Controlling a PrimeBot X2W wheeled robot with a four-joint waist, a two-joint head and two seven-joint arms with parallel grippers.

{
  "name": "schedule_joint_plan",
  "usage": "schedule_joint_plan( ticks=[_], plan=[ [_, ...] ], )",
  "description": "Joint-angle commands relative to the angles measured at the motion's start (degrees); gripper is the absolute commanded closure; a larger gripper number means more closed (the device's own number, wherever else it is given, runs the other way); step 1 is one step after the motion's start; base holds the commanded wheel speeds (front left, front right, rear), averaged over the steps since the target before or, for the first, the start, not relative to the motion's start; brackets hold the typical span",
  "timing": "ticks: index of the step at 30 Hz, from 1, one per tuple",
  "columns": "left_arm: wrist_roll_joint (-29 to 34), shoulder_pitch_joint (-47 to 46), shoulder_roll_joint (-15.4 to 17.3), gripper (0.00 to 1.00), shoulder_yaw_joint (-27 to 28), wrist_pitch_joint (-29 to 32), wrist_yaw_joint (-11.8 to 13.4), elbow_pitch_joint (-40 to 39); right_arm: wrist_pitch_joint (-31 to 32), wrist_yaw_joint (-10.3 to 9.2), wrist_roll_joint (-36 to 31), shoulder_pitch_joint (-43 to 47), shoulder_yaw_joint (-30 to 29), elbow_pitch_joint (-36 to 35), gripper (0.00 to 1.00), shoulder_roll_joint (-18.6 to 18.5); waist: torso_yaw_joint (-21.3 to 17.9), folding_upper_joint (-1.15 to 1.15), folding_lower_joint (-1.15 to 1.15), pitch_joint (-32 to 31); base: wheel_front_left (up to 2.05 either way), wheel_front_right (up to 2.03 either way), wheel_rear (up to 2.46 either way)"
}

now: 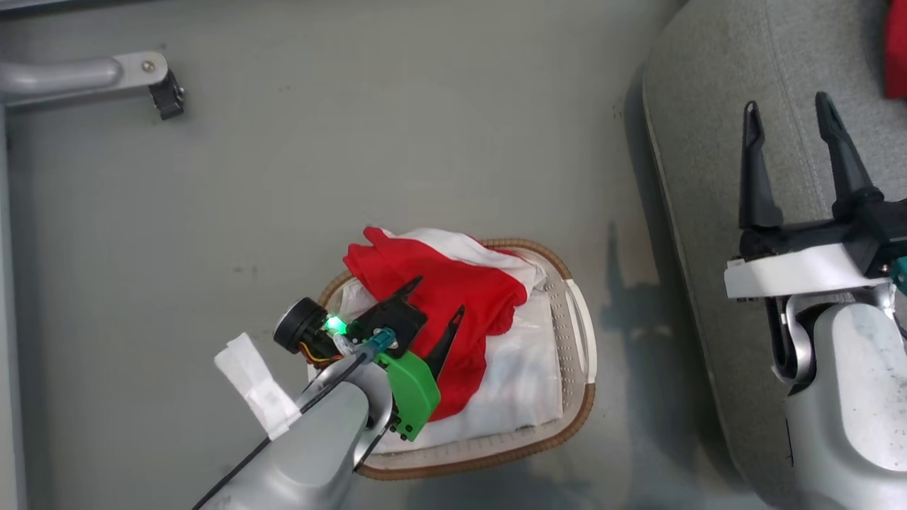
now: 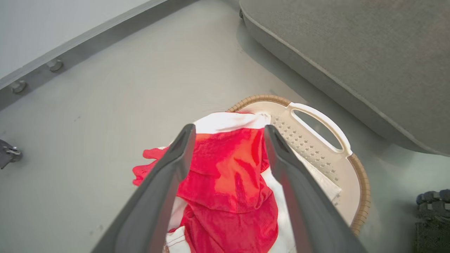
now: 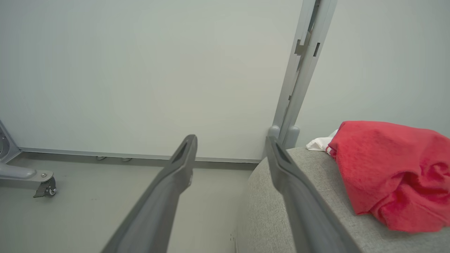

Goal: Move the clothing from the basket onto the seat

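1. In the basket (image 1: 582,407), which stands on the floor (image 1: 354,142) just beside the seat (image 1: 708,71), lies a crumpled red-and-white garment (image 1: 397,258). It is heaped on the white liner (image 1: 524,375), and one end spills over the rim.
2. Left gripper (image 1: 439,294): jaws spread wide and empty, poised directly above the red cloth. Whether the tips touch it cannot be told.
3. Right gripper (image 1: 786,101): likewise released and empty, hovering over the seat's edge, well apart from a second red garment (image 3: 393,168) lying on the cushion.
4. Step in hand, as judged: grasping the garment in the basket. Lower the left gripper so its jaws straddle a thick fold near the middle of the heap, and close on cloth alone, not on the liner beneath.
5. Lift high enough that trailing fabric clears the rim, lest the light basket be dragged.
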Motion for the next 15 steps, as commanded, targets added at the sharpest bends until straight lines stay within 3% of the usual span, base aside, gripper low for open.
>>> schedule_joint_plan(
  ticks=[1, 15],
  plan=[
    [-0.6, -1.8, -0.2, 0.0, -1.7, 0.0, 0.1, 1.1, -0.2, -0.08, -0.3, -1.1, -0.3, -1.0, 0.0, -0.2, -2.1, 0.0, 0.0, 6.4, 0.0, 0.0, 0.0],
    [-5.6, -12.0, -0.6, 0.0, -16.1, 1.6, 0.1, 9.5, -0.2, -0.08, 1.2, -9.6, 2.1, -8.9, 0.0, -0.1, -6.8, 0.0, 0.0, 19.9, 0.0, 0.0, 0.0]
  ],
)
